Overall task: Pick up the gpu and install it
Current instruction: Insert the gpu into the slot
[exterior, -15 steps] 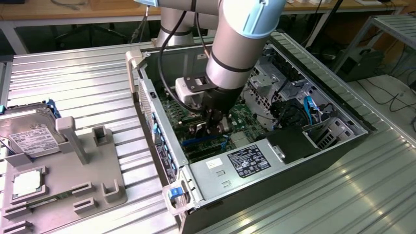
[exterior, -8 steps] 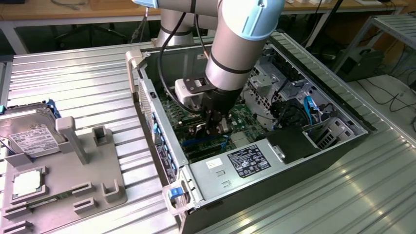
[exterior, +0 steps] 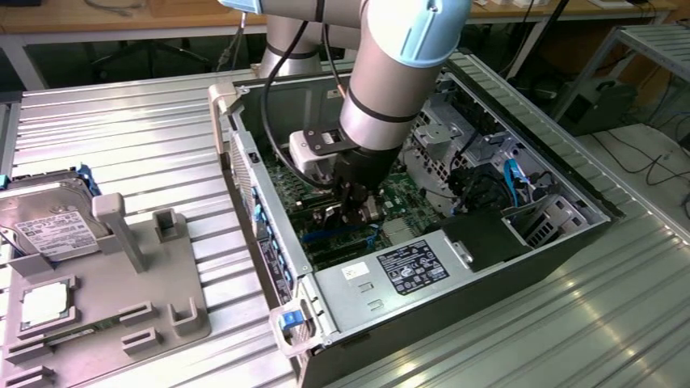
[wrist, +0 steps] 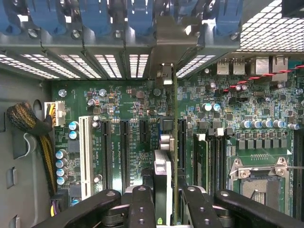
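Note:
My gripper (exterior: 356,212) reaches down into the open computer case (exterior: 258,234), just above the green motherboard (wrist: 123,104). In the wrist view the gripper (wrist: 166,202) is shut on the gpu (wrist: 174,142), seen edge-on as a thin green card standing upright between the black fingers (wrist: 141,204). Its silver end bracket (wrist: 164,35) sits against the case's rear slot openings. The card's lower edge lines up beside a black expansion slot (wrist: 182,142). I cannot tell whether it is seated in the slot.
Other black slots (wrist: 124,152) and a white slot (wrist: 85,156) lie beside the card. RAM slots (wrist: 209,156), a CPU socket (wrist: 259,175) and a braided cable (wrist: 33,123) surround it. Outside, a hard drive (exterior: 48,218) rests on a grey fixture (exterior: 151,315).

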Tool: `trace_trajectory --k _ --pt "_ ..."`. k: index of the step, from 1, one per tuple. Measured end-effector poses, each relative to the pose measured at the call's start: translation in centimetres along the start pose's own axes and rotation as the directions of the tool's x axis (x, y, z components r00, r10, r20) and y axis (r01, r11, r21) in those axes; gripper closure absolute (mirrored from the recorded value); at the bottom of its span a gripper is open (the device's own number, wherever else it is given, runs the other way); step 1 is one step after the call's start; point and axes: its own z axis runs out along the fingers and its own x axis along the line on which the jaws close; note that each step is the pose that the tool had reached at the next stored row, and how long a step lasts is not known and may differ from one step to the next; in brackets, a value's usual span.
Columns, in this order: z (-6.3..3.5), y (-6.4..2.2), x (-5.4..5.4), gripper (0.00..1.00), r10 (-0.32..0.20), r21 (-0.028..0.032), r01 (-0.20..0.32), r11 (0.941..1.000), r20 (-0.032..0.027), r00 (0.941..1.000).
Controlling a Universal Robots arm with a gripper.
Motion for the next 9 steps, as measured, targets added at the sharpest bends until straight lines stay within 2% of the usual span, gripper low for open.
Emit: trace_trajectory --k 9 --pt "0.02 0.08 -0.15 0.72 -0.011 -0.0009 0.011 0.9999 -0.0004 0.9999"
